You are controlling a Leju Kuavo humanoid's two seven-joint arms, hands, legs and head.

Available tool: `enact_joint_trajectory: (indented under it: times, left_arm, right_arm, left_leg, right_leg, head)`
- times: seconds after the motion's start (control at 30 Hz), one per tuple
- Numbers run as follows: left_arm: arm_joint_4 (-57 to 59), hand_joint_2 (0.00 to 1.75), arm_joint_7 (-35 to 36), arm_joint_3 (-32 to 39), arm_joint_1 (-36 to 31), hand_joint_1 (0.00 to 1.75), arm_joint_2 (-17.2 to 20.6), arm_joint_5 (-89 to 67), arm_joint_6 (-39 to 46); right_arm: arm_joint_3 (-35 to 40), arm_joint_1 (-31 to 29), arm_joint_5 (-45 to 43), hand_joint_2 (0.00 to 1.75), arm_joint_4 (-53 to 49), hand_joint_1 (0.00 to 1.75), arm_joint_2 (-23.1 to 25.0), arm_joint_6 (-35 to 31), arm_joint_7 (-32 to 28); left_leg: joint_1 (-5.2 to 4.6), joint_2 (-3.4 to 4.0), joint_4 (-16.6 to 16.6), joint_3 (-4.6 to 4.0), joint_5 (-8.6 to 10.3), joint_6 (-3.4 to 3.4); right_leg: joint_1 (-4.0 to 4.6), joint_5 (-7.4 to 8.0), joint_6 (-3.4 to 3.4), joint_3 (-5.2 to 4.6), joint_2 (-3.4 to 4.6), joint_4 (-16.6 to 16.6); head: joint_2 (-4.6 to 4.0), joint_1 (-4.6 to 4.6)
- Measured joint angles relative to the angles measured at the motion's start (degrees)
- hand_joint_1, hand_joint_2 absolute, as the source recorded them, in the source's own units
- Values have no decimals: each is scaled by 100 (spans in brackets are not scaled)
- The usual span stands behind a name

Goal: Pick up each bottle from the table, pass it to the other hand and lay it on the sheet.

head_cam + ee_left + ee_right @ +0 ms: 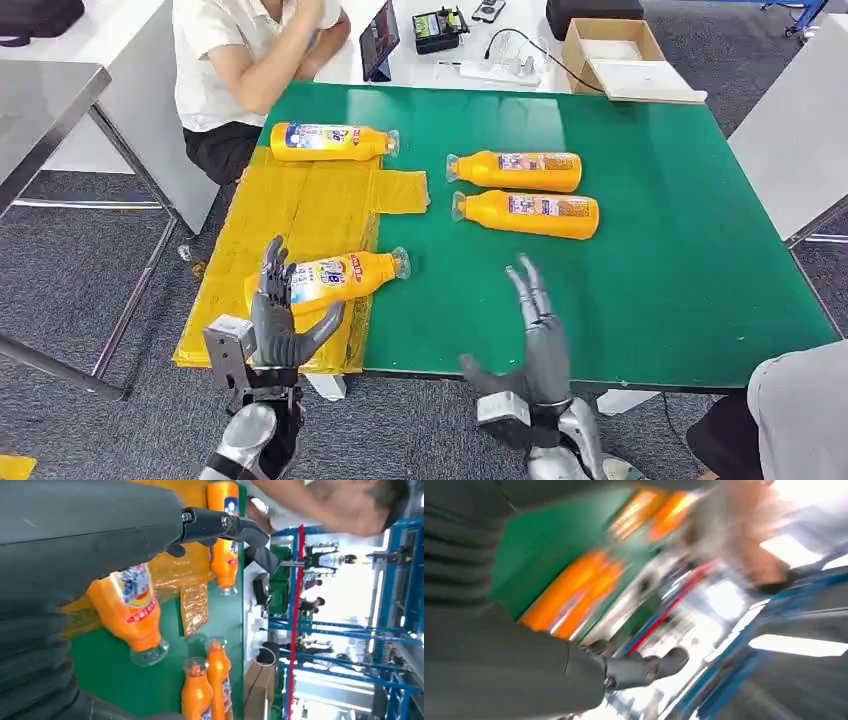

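Four orange bottles lie on their sides. One bottle (330,141) rests at the far end of the yellow sheet (300,210). A second bottle (335,278) (132,610) lies at the sheet's near end, its cap over the green table (650,250). My left hand (285,320) (75,555) hovers just in front of this bottle's base with fingers spread, holding nothing. Two more bottles (515,171) (530,214) lie side by side on the green table. My right hand (535,330) is raised at the table's front edge, fingers apart and empty. The right wrist view is blurred.
A person in a white shirt (240,60) sits at the table's far left corner. Another person's grey sleeve (800,410) shows at the near right. A cardboard box (610,55), a tablet (380,40) and cables lie on the white table behind.
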Motion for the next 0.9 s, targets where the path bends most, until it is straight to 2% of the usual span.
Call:
enact_joint_trajectory:
  times: [0.07, 0.13, 0.27, 0.37, 0.47, 0.67, 0.9]
  left_arm:
    - [-356, 175, -28, -15, 278, 0, 64, -31, 83]
    - [-717, 175, -31, -15, 538, 0, 122, -31, 149]
    - [-1064, 175, -26, -18, 749, 0, 180, -31, 149]
    - [-1212, 175, -72, -15, 820, 0, 188, 46, 228]
    - [-1424, 175, -114, -11, 949, 0, 190, 100, 348]
    - [-1527, 175, -177, -59, 954, 0, 190, 109, 431]
    - [-1396, 175, -175, -308, 769, 0, 190, 19, 442]
  right_arm:
    - [-431, 20, 782, 175, 302, 0, -278, -51, 531]
    - [-875, 11, 1147, 175, 632, 0, -556, -57, 608]
    - [-1320, 8, 1267, 175, 917, 0, -817, -55, 630]
    - [-1458, -2, 1584, 175, 1046, 0, -887, -55, 1006]
    - [-1630, -158, 1728, 175, 1282, 0, -1066, -44, 1073]
    - [-1663, -994, 1912, 175, 2120, 0, -1155, 297, 964]
    - [-1232, -2055, 2159, 175, 3468, 0, -895, 561, 1071]
  left_leg:
    - [-4, -1, 0, -1, -2, 7]
    - [-5, -5, 1, -2, -1, 8]
    - [-5, 1, 1, 1, -1, 9]
    - [-4, 0, 0, 2, 0, 8]
    - [-4, -1, 0, -2, 0, 9]
    - [-11, 2, 1, 1, 4, 12]
    - [-7, 0, 1, 2, 13, 14]
  right_leg:
    - [-5, 0, 1, 0, -1, 0]
    - [-7, -2, 4, 3, -4, 0]
    - [-7, -3, 10, 2, -1, 1]
    - [-6, -5, 10, 2, -2, 2]
    - [-6, -5, 12, 3, -2, 4]
    - [-12, 1, 18, 3, -1, 2]
    - [-9, 5, 22, 4, -2, 5]
  head:
    - [0, 2]
    - [0, 0]
    - [0, 0]
    - [0, -4]
    - [0, 0]
    - [0, 0]
    - [0, -2]
